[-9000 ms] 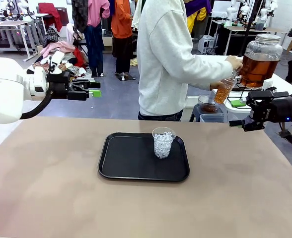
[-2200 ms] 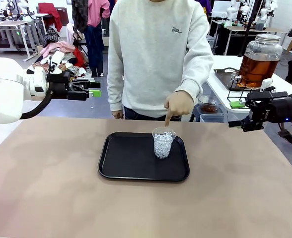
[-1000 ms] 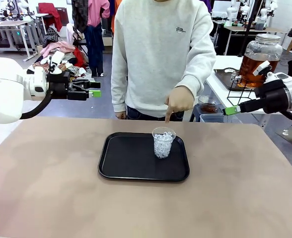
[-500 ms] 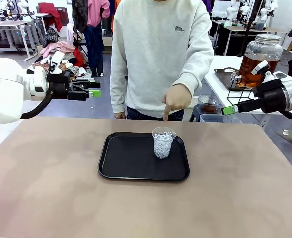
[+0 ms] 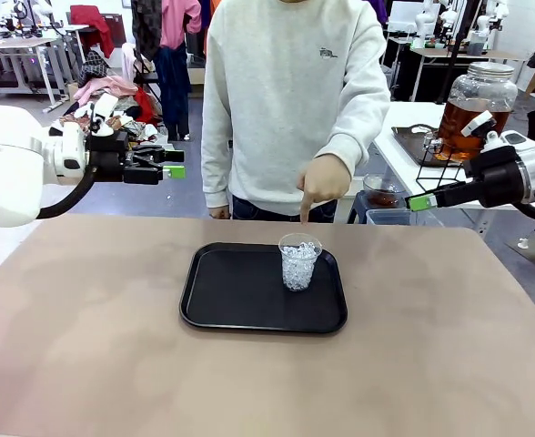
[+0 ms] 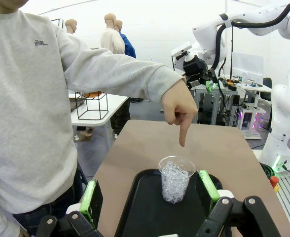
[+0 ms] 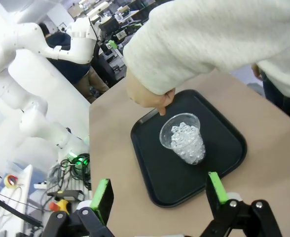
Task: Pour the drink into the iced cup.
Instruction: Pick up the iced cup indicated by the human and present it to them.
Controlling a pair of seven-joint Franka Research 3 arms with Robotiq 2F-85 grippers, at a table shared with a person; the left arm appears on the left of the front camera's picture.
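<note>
Person cut off at the top of the front view, so just torso, sleeves and both hands (image 5: 323,179). One forefinger points down over the cup (image 5: 299,261). The cup is clear plastic, full of ice, upright on a black tray (image 5: 222,305) mid desk (image 5: 104,355).

Front view: fingertip looks level with the far rim, contact hard to judge. Left wrist view shows a clear gap between fingertip and rim. In the right wrist view the fingertip sits at the rim's edge and I cannot tell if it touches.

Drink (image 5: 459,116): amber liquid inside a big round glass jar (image 5: 479,96), off the desk at far right. Its lower part is hidden behind the right arm.

Left tool (image 5: 173,164) hangs above the desk's left edge, side-on in the front view, so its gap is unreadable there. Its wrist view shows the green pads (image 6: 90,196) spread wide, nothing between them, cup framed farther off.

Right tool (image 5: 419,201) is up at the far right edge, one green tip visible from the front. Its wrist view shows the pads (image 7: 101,195) spread wide and empty, looking down on tray and cup.
</note>
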